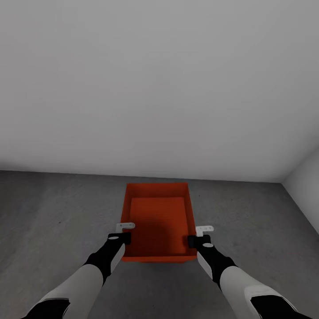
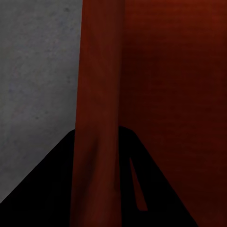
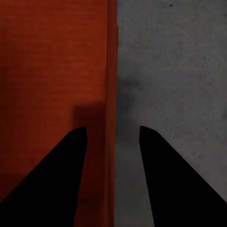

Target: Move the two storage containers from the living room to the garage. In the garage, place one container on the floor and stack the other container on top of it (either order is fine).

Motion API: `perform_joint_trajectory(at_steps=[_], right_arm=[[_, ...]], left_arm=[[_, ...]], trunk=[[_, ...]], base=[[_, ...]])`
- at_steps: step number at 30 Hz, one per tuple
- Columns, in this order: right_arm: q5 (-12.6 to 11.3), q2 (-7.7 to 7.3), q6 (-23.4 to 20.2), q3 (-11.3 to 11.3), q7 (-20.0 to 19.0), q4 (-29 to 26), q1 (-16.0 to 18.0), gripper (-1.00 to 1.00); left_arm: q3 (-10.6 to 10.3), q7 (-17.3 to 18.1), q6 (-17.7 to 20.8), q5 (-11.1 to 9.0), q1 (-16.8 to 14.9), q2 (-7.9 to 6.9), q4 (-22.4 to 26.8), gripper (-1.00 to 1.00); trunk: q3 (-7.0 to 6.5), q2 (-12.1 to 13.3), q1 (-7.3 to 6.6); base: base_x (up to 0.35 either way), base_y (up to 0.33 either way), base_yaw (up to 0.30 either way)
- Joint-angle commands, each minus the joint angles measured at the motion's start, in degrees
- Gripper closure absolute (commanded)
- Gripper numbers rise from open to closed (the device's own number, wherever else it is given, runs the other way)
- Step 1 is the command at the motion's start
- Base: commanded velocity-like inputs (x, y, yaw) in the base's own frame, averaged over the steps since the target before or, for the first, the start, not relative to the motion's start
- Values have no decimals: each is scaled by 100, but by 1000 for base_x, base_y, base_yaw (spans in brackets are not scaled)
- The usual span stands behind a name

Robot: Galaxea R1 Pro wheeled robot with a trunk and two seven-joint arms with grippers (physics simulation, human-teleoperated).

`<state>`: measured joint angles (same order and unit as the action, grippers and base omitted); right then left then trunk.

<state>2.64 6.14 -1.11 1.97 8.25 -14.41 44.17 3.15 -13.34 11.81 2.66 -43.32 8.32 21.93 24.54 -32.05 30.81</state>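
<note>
Both black grippers stand at the near corners of one orange-red rectangular open bin (image 1: 158,221). In its wrist view the left gripper (image 2: 97,189) has its dark fingers closed on the bin's thin left wall. The right gripper (image 3: 112,179) has its fingers spread to either side of the right wall, with clear gaps, not pinching. This bin lies over the dark grey mottled concrete floor (image 1: 53,212), near a plain white-grey wall (image 1: 155,88).

- The storage container (image 1: 157,221) hides the floor (image 1: 53,212) beneath it.
- Left gripper (image 1: 126,234) fingertips are partly masked by the container's wall.
- Both arms are cut off at the head view's lower edge.
</note>
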Motion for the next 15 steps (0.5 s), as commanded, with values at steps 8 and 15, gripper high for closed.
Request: perform_joint_trajectory(at_steps=[8,15], right_arm=[[-80,10,-12,-31,18,17,0,100],[-80,11,-17,-38,16,17,2,100]], left_arm=[[-3,16,-337,-11,-1,12,24,100],[1,16,-336,-11,-1,12,46,100]], trunk=[[152,-330,178],[277,-611,331]], base=[[0,0,0],[0,0,-6]])
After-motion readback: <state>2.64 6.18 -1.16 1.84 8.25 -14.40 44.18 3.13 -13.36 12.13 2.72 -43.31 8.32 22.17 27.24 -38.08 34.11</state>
